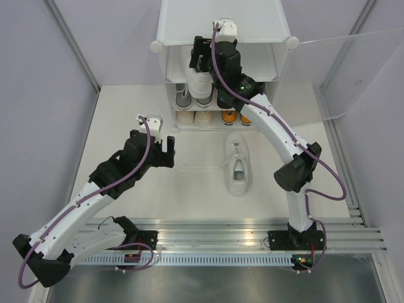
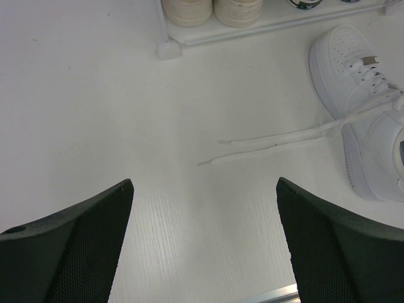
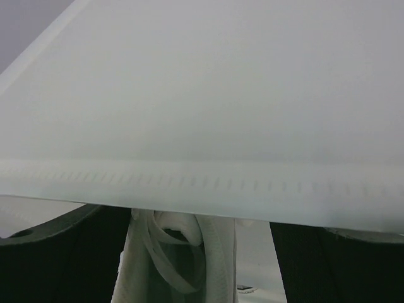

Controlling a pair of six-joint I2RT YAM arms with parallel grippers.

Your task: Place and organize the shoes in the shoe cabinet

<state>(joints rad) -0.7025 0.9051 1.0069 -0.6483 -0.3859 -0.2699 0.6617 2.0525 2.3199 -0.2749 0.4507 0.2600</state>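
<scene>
The white shoe cabinet (image 1: 224,22) stands at the table's far edge. My right gripper (image 1: 203,63) reaches into its front, over a white sneaker (image 1: 202,88) on a shelf. In the right wrist view this sneaker (image 3: 180,265) sits between the wide-spread fingers (image 3: 63,259), with a gap on its right side, under a white cabinet panel (image 3: 202,126). Its mate, a second white sneaker (image 1: 237,165), lies on the table with its laces trailing left. My left gripper (image 1: 163,146) hovers open and empty over the table, left of that sneaker (image 2: 360,95).
Grey shoes (image 1: 182,96) and dark green shoes (image 1: 226,99) stand below the shelved sneaker. Cream shoes (image 1: 194,117) and orange shoes (image 1: 237,118) fill the bottom shelf. The frosted door (image 1: 353,69) hangs open to the right. Loose laces (image 2: 284,139) stretch across the table.
</scene>
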